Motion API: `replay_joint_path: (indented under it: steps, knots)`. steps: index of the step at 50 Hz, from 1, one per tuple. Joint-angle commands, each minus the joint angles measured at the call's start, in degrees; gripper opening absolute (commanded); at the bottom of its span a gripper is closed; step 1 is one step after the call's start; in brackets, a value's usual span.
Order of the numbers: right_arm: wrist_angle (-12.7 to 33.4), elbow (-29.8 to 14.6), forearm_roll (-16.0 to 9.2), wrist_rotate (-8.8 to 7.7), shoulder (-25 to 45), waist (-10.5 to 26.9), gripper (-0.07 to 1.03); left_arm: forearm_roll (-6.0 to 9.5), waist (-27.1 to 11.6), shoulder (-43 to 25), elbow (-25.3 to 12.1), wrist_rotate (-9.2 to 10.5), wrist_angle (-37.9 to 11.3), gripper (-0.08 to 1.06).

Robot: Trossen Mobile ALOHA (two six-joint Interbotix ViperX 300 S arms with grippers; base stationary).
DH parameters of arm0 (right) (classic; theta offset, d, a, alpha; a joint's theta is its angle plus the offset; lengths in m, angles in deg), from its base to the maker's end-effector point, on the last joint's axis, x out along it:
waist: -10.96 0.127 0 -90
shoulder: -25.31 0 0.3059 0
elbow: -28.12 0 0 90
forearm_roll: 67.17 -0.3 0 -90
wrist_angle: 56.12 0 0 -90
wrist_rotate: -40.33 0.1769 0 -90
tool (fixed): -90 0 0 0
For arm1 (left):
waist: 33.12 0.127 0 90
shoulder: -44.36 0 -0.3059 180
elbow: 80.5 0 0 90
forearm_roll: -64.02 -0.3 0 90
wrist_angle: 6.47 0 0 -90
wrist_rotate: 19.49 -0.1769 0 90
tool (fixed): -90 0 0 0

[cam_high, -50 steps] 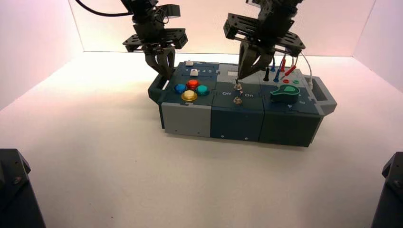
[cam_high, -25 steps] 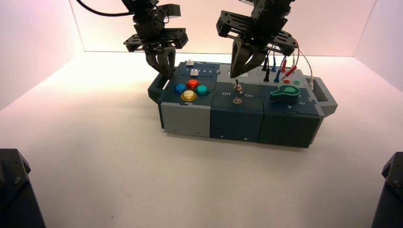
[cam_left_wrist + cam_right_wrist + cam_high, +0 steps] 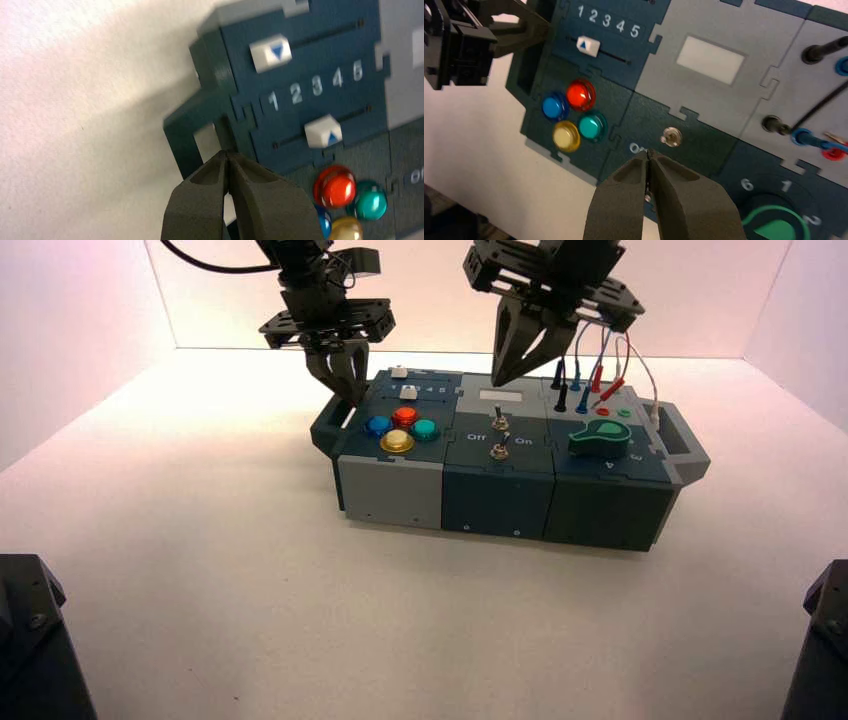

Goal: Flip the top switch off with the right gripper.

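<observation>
The top switch point(image 3: 498, 420) point(image 3: 671, 136) is a tiny silver toggle in the dark middle panel of the box point(image 3: 400, 495), between the lettering Off and On. A second toggle point(image 3: 498, 450) sits just nearer the front. My right gripper point(image 3: 498, 380) point(image 3: 649, 153) hangs shut above and behind the top switch, clear of it, with nothing between its fingers. Which way the lever leans I cannot tell. My left gripper point(image 3: 351, 395) point(image 3: 227, 155) is shut and stays at the box's left handle point(image 3: 187, 135).
Red point(image 3: 581, 95), blue point(image 3: 553, 106), teal point(image 3: 591, 126) and yellow point(image 3: 565, 136) push buttons sit left of the switches. Two white sliders point(image 3: 270, 51) lie behind them by numbers 1 to 5. A green knob point(image 3: 600, 440) and plugged wires point(image 3: 590, 380) fill the right side.
My right gripper has lifted up and back from the top switch, where its tip stood a second ago. The left gripper has not moved.
</observation>
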Motion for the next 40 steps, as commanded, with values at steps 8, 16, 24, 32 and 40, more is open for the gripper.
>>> replay_joint_path:
  steps: [8, 16, 24, 32, 40]
  knots:
    - [5.1, -1.8, 3.2, -2.46, -2.0, 0.0, -0.02, -1.14, 0.3, 6.2, -0.7, -0.35, -2.8, -0.03]
    - [7.9, -2.9, 3.6, -6.33, -2.5, 0.0, -0.02, -2.11, 0.3, 8.7, -1.6, -0.44, -6.3, -0.03]
    - [11.4, -4.7, 5.7, -9.76, -3.4, -0.1, -0.02, -2.11, 0.3, 11.1, -3.1, -0.35, -10.1, -0.03]
    - [14.3, -6.2, 8.9, -11.25, -4.1, -0.1, -0.02, -2.72, 0.3, 12.4, -4.6, -0.35, -12.5, -0.03]
    - [15.9, -8.2, 9.9, -12.48, -4.1, -0.1, -0.02, -6.06, 0.3, 12.9, -6.2, -0.62, -13.6, -0.03]
